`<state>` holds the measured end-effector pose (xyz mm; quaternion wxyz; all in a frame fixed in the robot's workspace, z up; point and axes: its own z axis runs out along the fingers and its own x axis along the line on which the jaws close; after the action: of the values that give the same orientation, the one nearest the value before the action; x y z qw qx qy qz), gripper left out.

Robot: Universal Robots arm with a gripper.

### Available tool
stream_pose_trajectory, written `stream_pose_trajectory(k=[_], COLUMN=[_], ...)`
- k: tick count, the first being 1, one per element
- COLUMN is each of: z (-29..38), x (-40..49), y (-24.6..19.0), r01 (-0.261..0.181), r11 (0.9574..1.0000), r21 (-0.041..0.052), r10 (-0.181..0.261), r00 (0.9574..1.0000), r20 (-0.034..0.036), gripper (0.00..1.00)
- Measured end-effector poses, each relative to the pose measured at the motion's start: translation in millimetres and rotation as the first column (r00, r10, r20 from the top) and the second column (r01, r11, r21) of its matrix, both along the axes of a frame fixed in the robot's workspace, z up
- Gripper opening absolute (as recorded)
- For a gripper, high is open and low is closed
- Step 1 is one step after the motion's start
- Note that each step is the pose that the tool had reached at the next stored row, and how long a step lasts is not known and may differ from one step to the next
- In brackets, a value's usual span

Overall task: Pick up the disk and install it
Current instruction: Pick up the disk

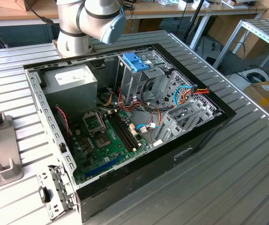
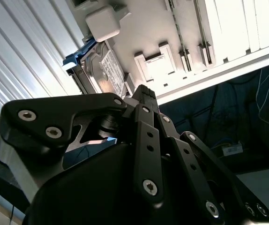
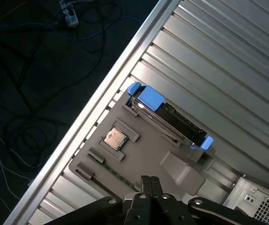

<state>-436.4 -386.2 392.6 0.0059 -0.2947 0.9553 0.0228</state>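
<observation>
The disk (image 3: 172, 119) is a dark metal drive with a light blue bracket at both ends. It stands on edge in a slot of a grey holder plate (image 3: 181, 168) on the ribbed metal table. In the second wrist view the disk (image 2: 104, 70) shows its white label. My gripper (image 3: 149, 182) hangs over the holder plate, clear of the disk, with its black fingertips pressed together and nothing between them. The same gripper (image 2: 143, 92) points toward the disk's edge in the second wrist view.
An open computer case (image 1: 125, 117) lies on the table (image 1: 228, 178), with motherboard, cables, a grey power supply (image 1: 73, 82) and a blue caddy handle (image 1: 137, 61) on the drive cage. A processor chip (image 3: 115, 138) sits on the holder plate. The table edge (image 3: 101, 108) runs close by.
</observation>
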Motion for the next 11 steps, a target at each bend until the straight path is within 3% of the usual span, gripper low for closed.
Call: stream_pose_trajectory(k=[11], z=[0.0], x=[0.0], y=[0.0], r01=[-0.029], r11=[0.9996], r21=[0.0], r10=[0.029], r00=[0.9996], r20=[0.0], gripper=[0.1])
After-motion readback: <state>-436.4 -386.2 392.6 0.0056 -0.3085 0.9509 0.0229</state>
